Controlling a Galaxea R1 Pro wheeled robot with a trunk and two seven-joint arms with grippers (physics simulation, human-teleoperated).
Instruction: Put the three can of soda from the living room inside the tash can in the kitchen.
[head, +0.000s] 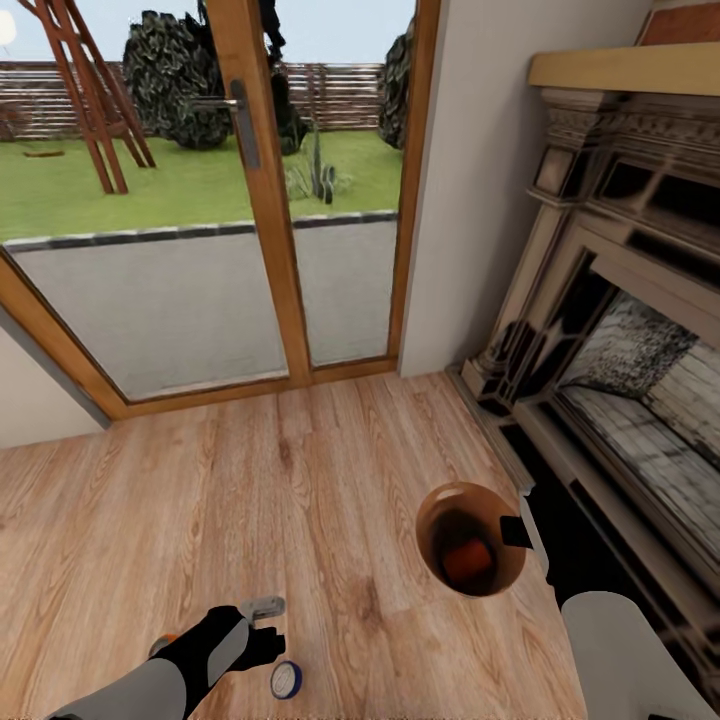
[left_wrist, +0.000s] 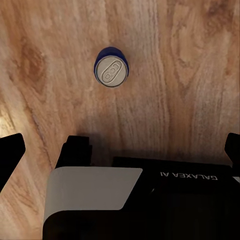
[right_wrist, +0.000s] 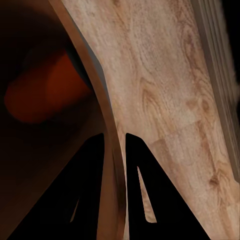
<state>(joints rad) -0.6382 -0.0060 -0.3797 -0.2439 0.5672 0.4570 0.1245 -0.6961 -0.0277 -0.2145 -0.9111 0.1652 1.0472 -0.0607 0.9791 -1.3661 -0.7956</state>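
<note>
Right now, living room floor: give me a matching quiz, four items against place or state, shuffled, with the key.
Items:
1. blue soda can
2. orange soda can
3. trash can
4. left hand

Place or state:
A. inside the bin
B. rim pinched by the right hand
C. upright on the wood floor, silver top up
D. over the floor beside the blue can, holding nothing that shows

Pairs: 1-C, 2-A, 3-B, 4-D

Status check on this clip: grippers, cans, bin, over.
Right gripper shut on trash can rim, orange can inside. Left gripper above floor, jaws' state unclear. Blue can upright on floor, nothing blocking it.
</note>
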